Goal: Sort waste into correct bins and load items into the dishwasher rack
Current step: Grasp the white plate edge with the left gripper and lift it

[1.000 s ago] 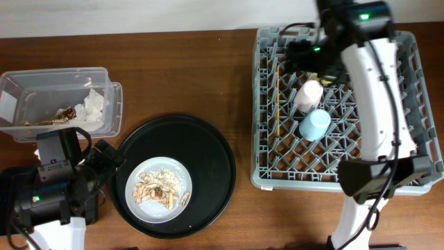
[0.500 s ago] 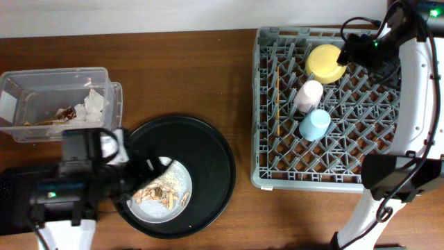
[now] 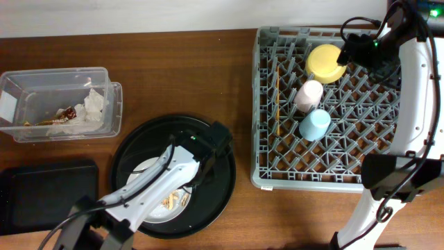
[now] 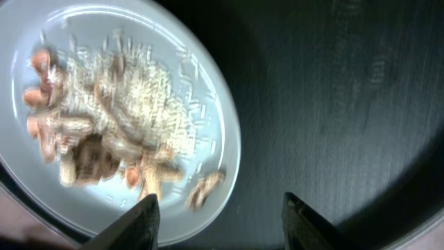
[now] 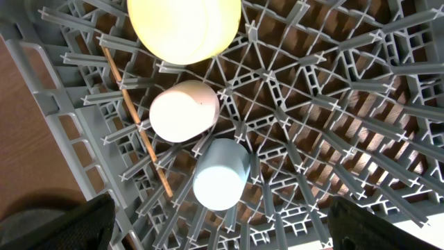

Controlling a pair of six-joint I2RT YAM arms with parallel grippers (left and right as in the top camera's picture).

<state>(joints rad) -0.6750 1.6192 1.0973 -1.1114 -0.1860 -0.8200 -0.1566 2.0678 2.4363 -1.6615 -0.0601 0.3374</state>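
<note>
Just swung the left fingers (image 4: pixel 142 219) in from the near-left corner. Now hovering over the white plate (image 4: pixel 232 149) on the round black tray (image 4: pixel 347 104), about half open and closing, nothing held. Still heaped w/ food scraps (image 4: pixel 104 139). Left the right fingers (image 5: pixel 62 222) wide + empty above the rack (image 3: pixel 277 173) (yellow bowl (image 3: pixel 325 62) already sitting at its far side). Means tipping the scraps out next, prob.

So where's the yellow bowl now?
In the overhead view, the yellow bowl sits in the grey rack on the right side of the table, near its far edge, just beyond the pink cup.
</note>
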